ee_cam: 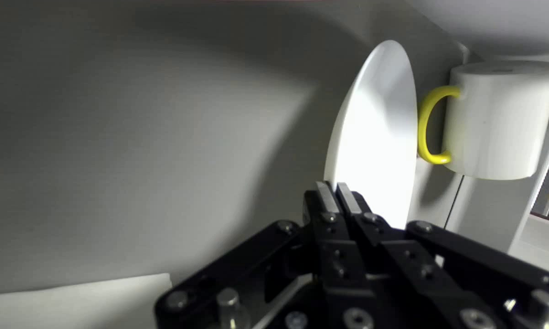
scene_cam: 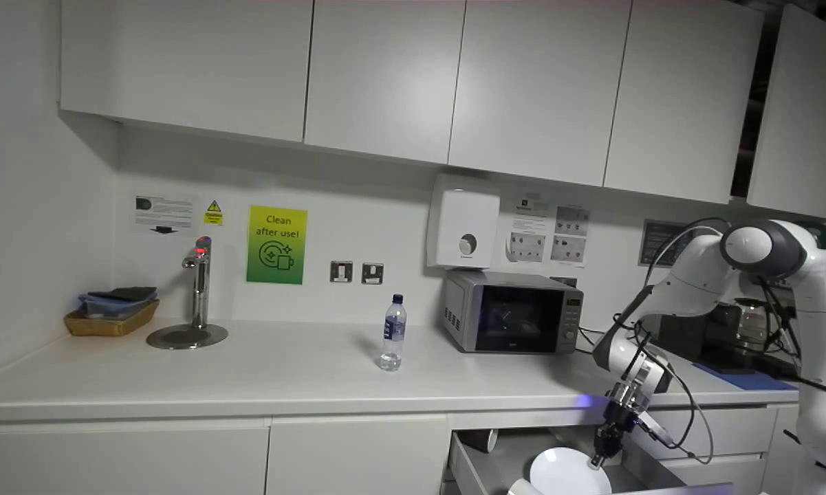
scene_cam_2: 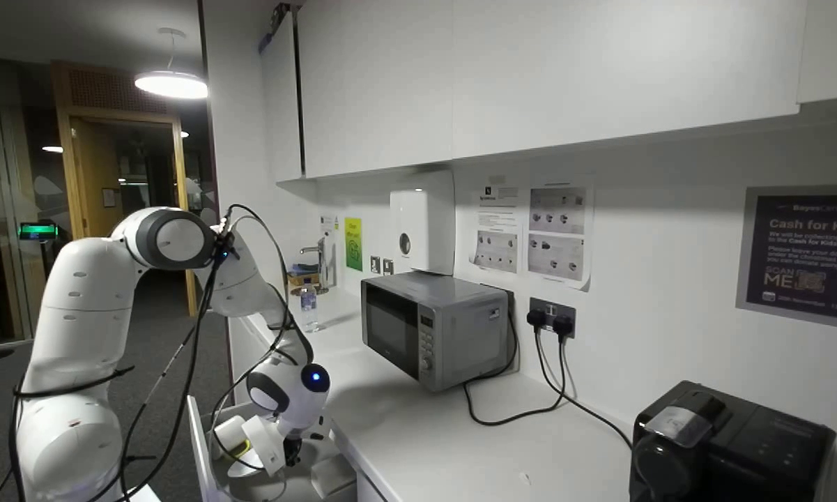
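The white plate point(scene_cam: 568, 474) is inside the pulled-out drawer point(scene_cam: 498, 466), tilted up from the drawer's floor; the end effector point(ee_cam: 333, 186) is down in the drawer and clenched on the plate's rim, its pads point(ee_cam: 349, 197) nearly together, the thin edge seemingly between them; whether the plate's lower edge rests on the drawer's floor, I cannot tell.

A smooth rim pinched at one spot could well pivot; the hold calls for a firm, even squeeze, slow movement and as little wrist twist as possible; the mug point(ee_cam: 498, 123) in the drawer has its yellow handle point(ee_cam: 432, 100) just beside the plate, touching or not I cannot tell, so some room there would be wise; the drawer's walls deserve the same care.

The wrist view shows the pads at the rim and the handle close by, yet sees the plate nearly edge-on; an exterior view gives its round face and, at the drawer's side wall, what looks like a dark cup point(scene_cam: 476, 440), absent from the wrist view; the microwave point(scene_cam: 519, 316) and bottle point(scene_cam: 393, 337), on the counter point(scene_cam: 213, 385) above the drawer, appear in both exterior views only; plugs point(scene_cam_2: 563, 325) on the wall above the drawer's level show in an exterior view alone.
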